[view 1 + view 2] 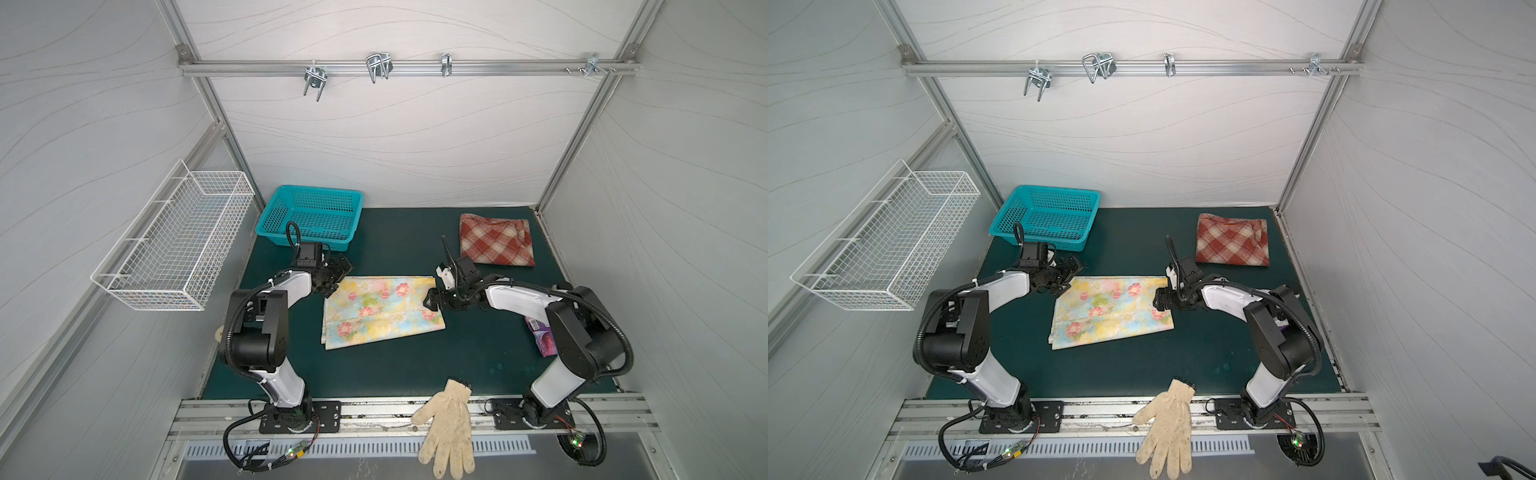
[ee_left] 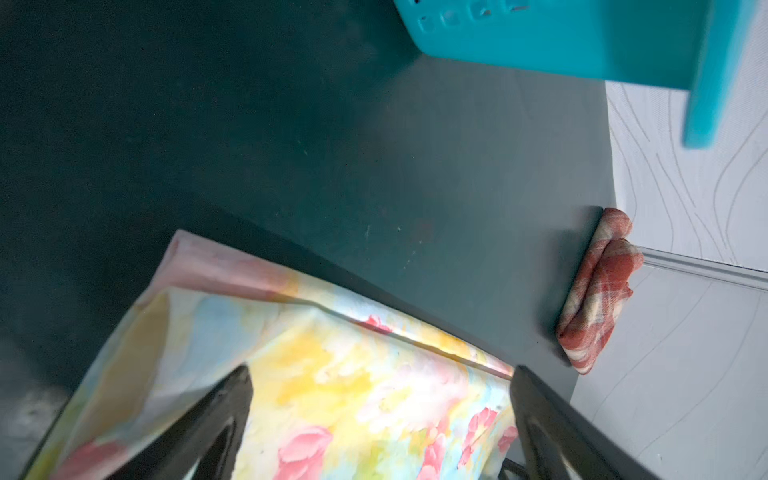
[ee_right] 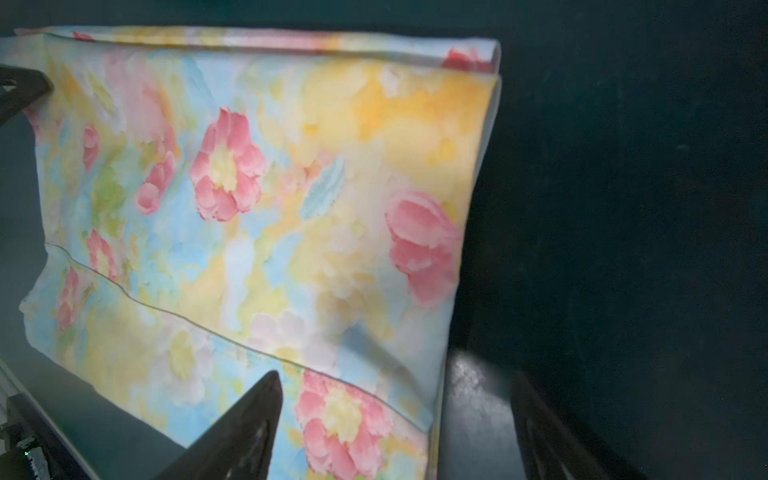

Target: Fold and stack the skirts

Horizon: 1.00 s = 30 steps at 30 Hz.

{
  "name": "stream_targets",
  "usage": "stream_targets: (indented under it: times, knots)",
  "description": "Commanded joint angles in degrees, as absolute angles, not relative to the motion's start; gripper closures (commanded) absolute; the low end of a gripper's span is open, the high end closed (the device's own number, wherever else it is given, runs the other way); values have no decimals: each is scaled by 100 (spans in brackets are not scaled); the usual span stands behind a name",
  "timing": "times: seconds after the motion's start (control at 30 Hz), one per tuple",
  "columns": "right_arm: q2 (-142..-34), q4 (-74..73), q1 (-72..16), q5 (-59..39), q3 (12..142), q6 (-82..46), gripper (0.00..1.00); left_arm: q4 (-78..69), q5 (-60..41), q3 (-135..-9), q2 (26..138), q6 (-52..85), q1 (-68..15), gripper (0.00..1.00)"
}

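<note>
The floral skirt [image 1: 382, 309] [image 1: 1113, 311] lies folded flat in the middle of the green mat [image 1: 395, 365]. My left gripper [image 1: 338, 279] [image 1: 1069, 276] is open at its far left corner; in the left wrist view the cloth [image 2: 332, 374] lies between the spread fingers [image 2: 224, 415]. My right gripper [image 1: 430, 301] [image 1: 1158, 301] is open at the skirt's right edge. In the right wrist view one finger [image 3: 249, 424] is over the cloth [image 3: 270, 208] and the other over bare mat. The plaid skirt [image 1: 496, 241] [image 1: 1231, 241] [image 2: 598, 291] lies folded at the far right, apart from both grippers.
A teal basket [image 1: 309, 220] [image 2: 582, 37] stands at the far left of the mat, just behind the left gripper. A white wire basket [image 1: 174, 249] hangs on the left wall. A cream glove [image 1: 446, 428] lies over the front rail. A purple packet [image 1: 544, 338] sits behind the right arm.
</note>
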State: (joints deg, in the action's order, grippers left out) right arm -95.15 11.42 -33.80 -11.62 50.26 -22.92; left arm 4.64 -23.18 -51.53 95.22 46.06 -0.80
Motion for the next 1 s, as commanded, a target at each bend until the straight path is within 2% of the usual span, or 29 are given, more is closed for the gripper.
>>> stream_targets:
  times: [0.0, 0.27, 0.53, 0.67, 0.97]
  knots:
    - [-9652, 835, -3482, -1412, 4868, -2498, 15, 440, -2560, -5320, 9244, 4676, -93, 3]
    - [-9806, 641, -3529, -1568, 4753, -2717, 16, 383, -2800, -4605, 8610, 4731, -414, 2]
    - [-9694, 512, -3525, -1484, 4504, -2865, 16, -273, -2821, -3733, 8897, 4860, -624, 2]
    - [-9785, 445, -3533, -1570, 4469, -2963, 17, -158, -2638, -3635, 8932, 4754, -624, 2]
    - [-10068, -99, -3543, -1775, 4240, -3354, 34, -198, -2582, -3516, 9023, 4720, -624, 2]
